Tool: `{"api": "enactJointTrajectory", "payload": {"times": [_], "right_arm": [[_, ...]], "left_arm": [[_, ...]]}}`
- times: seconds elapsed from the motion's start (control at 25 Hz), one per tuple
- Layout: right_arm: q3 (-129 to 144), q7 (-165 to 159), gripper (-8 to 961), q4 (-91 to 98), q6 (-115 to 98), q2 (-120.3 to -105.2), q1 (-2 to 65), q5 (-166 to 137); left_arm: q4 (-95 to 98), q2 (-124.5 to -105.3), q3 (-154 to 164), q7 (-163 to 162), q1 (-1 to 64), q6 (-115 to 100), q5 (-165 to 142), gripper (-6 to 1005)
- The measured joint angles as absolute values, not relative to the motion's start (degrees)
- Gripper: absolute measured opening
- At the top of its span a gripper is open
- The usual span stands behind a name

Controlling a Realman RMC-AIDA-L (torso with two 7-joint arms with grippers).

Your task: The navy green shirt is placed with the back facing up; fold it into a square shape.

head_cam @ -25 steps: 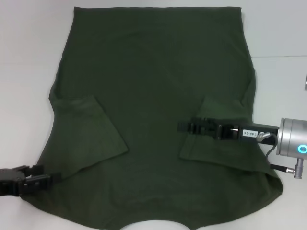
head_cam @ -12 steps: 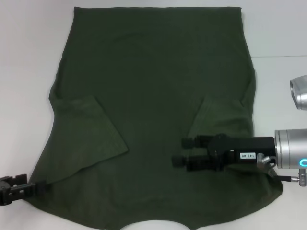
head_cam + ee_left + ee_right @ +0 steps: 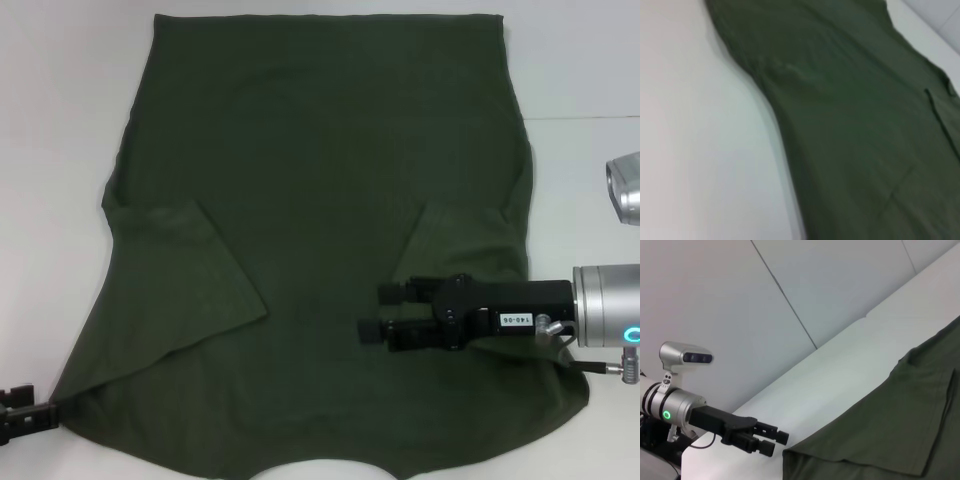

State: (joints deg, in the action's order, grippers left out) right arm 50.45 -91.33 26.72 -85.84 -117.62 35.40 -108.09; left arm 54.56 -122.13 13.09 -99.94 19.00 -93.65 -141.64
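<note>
White tabletop (image 3: pixel 60 150) all round, with the shirt (image 3: pixel 320 180) spread flat across most of it, plain side up and both sleeves already folded in onto the body. Far left, the left gripper (image 3: pixel 40 413) sits right at the shirt's near-left corner; can't tell if it's spread or pinched, though the right wrist view makes it look open and just off the cloth edge. Over on the right, the right gripper (image 3: pixel 385 312) hangs over the folded right sleeve (image 3: pixel 455 250) with its fingers spread and nothing between them. My worry: if only one side gets a proper pinch on this soft fabric, the fold drags crooked, the tucked sleeves flop back out, and you get a lopsided lump, not a square.
</note>
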Motion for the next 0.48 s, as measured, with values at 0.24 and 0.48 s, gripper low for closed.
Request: {"api": "enactJointTrajectory", "payload": {"times": [0.24, 0.48], "right_arm": [[50.42, -91.43, 915, 26.89, -85.83, -117.72, 35.56, -108.03], [49.58, -91.52, 915, 27.08, -86.19, -117.86, 35.55, -108.01]], "left_arm": [[54.14, -122.26, 13.52, -100.00, 18.98, -93.51, -142.47, 859], [53.67, -122.26, 14.60, -100.01, 19.25, -93.67, -143.15, 858]]}}
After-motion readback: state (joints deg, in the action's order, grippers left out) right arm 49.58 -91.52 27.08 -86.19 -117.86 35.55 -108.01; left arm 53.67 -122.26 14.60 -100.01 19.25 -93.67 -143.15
